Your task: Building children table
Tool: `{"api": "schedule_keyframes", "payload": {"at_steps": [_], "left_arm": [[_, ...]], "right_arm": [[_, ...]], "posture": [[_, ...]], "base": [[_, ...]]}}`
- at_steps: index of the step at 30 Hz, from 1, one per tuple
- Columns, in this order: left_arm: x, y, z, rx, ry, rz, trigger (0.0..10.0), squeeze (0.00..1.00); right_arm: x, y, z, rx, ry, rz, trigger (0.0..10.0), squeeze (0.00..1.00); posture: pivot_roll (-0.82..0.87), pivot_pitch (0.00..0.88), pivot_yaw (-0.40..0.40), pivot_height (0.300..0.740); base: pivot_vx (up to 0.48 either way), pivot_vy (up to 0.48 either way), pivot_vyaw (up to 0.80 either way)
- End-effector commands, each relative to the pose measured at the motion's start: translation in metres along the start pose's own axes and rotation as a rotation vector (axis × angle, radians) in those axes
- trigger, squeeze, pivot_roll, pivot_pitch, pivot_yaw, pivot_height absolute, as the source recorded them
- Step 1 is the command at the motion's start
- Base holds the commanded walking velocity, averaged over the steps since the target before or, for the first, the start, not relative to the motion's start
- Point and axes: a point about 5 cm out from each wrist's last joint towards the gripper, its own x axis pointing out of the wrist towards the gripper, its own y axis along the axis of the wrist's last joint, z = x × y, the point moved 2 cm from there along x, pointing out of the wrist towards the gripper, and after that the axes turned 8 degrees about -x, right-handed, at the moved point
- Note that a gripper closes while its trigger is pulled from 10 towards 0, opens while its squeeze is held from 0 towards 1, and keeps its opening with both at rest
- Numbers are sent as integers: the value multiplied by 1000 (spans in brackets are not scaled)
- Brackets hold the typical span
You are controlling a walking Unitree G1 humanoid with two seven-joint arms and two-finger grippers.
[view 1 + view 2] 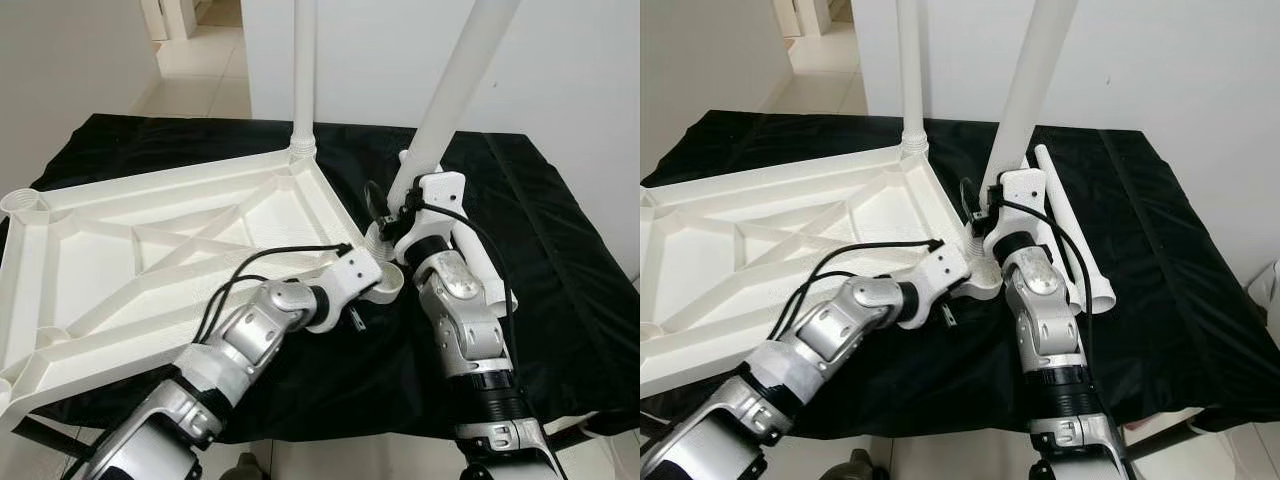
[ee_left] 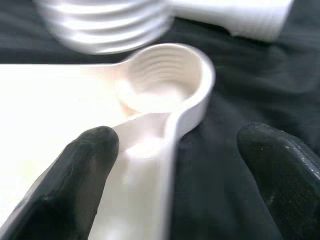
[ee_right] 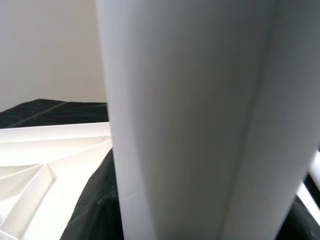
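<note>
Holding the tilted leg (image 1: 1032, 95) pinched in my right gripper (image 1: 1002, 205), I aim it at the tabletop's (image 1: 150, 250) corner socket (image 2: 162, 77); left gripper (image 2: 182, 165), fingers spread, straddles that corner on the cloth (image 1: 560, 270) to steady it.

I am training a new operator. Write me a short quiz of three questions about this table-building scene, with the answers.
1. True or false: the upright leg already stands in a corner socket of the table top.
2. What does the right hand hold? A) the tilted leg B) a screwdriver C) a cup
3. Fill in: the spare leg lies flat on the black ___.

Key: 1 true; 2 A; 3 cloth.
</note>
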Motion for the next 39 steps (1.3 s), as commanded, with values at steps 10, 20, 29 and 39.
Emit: {"api": "schedule_keyframes", "payload": {"at_steps": [10,20,29,39], "left_arm": [[-23,-2,-2,-27,5,68,10000,0],[-33,4,-1,-67,29,142,10000,0],[-44,11,0,-93,33,195,10000,0],[-49,21,6,-94,19,222,10000,0]], "right_arm": [[-3,-2,-1,-13,1,1,10000,0],[-13,-12,-3,-7,12,-31,10000,0],[-22,-25,-4,2,14,-71,10000,0],[-31,-51,-2,1,50,-117,10000,0]], "posture": [[103,12,-5,740],[97,14,-13,740],[94,11,-20,740],[96,0,-20,740]], "base": [[0,0,0],[0,0,0],[0,0,0],[0,0,0]]}}
